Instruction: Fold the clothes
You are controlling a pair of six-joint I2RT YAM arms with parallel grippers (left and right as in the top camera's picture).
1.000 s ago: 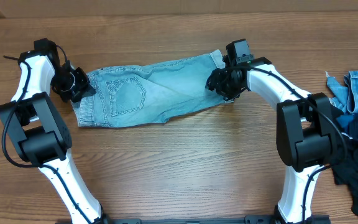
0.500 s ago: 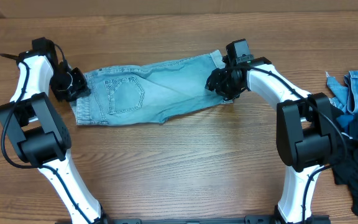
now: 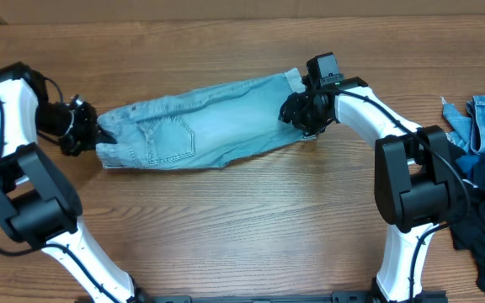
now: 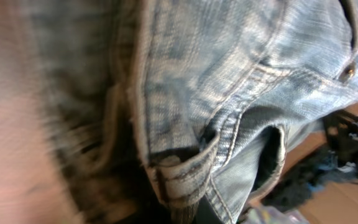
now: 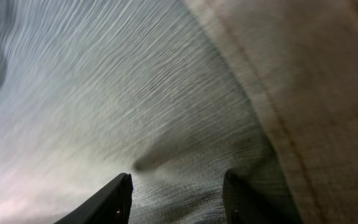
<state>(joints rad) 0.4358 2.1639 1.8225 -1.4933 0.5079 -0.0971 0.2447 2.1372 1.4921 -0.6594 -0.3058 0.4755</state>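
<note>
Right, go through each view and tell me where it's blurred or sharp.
Overhead: evenly lit and sharp, jeans and table crisp. Left wrist: left side smeared by blur, waistband stitching at centre fairly sharp. Right wrist: denim very close, weave streaked, hem at right clearer.

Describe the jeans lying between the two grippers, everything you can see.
The jeans are pale blue denim with a stitched back pocket facing up, lying lengthwise across the wooden table, slightly rumpled. The left gripper is shut on the waistband end, where a belt loop and rivet show; the right gripper sits on the hemmed leg end, its fingers parted.
</note>
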